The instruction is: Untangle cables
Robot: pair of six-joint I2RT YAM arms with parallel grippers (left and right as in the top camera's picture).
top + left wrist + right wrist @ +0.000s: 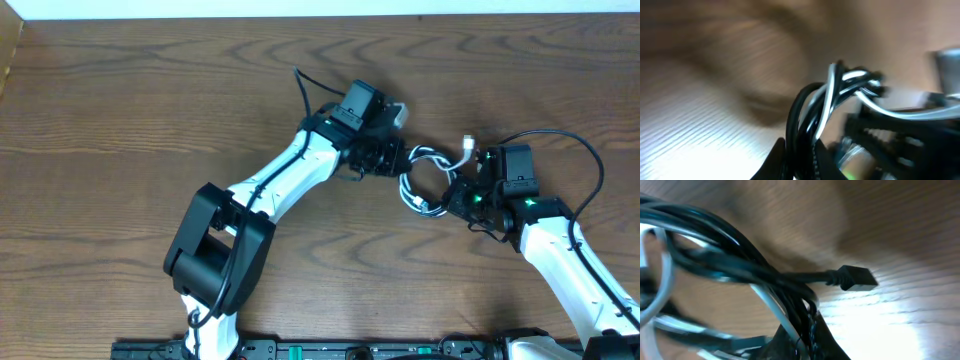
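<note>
Overhead view: black and white cables point(425, 156) tangled between my hands.
My left hand point(398, 160): pinching cables.
My right hand point(457, 196): pinching cables.

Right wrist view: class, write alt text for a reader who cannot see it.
Tangled cables, one black and one white, run down into the shut fingers at the bottom edge. A black plug sticks out rightward over the wooden table.

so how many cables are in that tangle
2. The white cable loops between the left gripper and right gripper; the black cable twists through it. Both grippers pinch them. No third shows, though the knot could hide one.
</note>
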